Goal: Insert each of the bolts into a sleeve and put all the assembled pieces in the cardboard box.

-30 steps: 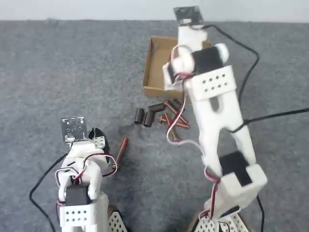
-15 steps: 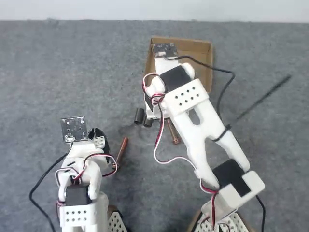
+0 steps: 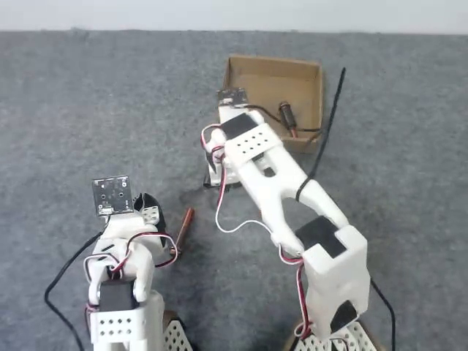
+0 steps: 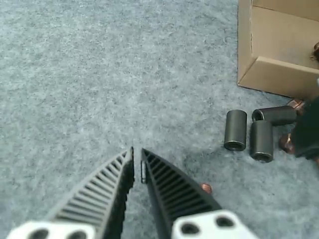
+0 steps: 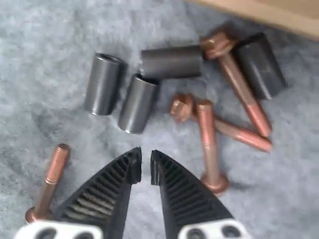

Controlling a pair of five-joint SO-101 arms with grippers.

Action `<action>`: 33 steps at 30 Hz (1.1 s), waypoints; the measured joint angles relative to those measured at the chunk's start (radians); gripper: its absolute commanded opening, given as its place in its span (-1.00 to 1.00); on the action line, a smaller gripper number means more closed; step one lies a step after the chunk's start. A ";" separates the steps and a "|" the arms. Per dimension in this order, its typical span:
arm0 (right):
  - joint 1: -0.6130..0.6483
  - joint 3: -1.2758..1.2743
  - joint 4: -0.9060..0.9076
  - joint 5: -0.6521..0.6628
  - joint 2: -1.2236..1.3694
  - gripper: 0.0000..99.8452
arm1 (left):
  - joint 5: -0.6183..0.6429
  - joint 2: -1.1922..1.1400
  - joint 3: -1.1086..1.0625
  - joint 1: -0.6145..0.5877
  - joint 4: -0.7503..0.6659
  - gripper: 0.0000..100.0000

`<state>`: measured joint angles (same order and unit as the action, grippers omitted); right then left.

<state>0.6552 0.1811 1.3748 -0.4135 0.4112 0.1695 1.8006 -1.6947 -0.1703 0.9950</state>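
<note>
One assembled piece (image 3: 287, 117), a bolt in its sleeve, lies in the cardboard box (image 3: 272, 69), near its right wall. We count that as the only one done. Just outside the box's near wall we see four loose sleeves (image 5: 138, 102) and three bare bolts (image 5: 207, 144) in a tight cluster, some touching, none inserted as far as we can tell. A fourth bolt (image 3: 186, 223) lies apart from the pile, beside the left arm. So we judge four pairings and four drops are left, less than a quarter through.

The right pincer (image 5: 145, 160) hangs over the pile with its jaws nearly together and nothing between them. The left pincer (image 4: 137, 155) sits low near its base, jaws also nearly together and empty, well apart from the sleeves.

The tabletop (image 3: 88, 95) is covered in grey felt-like carpet. There is a pale wall strip (image 3: 146, 14) at the far edge, and a black cable (image 3: 333, 102) runs past the box.
</note>
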 measured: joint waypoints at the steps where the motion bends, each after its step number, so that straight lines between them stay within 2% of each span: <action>1: 0.009 0.000 -0.009 0.000 0.005 -0.80 | 0.000 0.000 0.000 0.000 0.000 -0.95; 3: 0.028 0.000 -0.018 0.005 0.005 -0.74 | 0.000 0.000 0.000 0.000 0.000 -0.95; 8: 0.031 0.000 -0.054 0.017 0.005 -0.80 | 0.000 0.000 0.000 0.000 0.000 -0.95; 22: 0.032 0.000 -0.210 0.018 0.169 -0.80 | 0.000 0.000 0.000 0.000 0.000 -0.95; 33: 0.015 0.008 -0.209 0.023 0.175 -0.80 | 0.000 0.000 0.000 0.000 0.000 -0.95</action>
<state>0.6705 0.1887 1.1661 -0.3905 0.5861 0.1695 1.8006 -1.6947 -0.1703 0.9950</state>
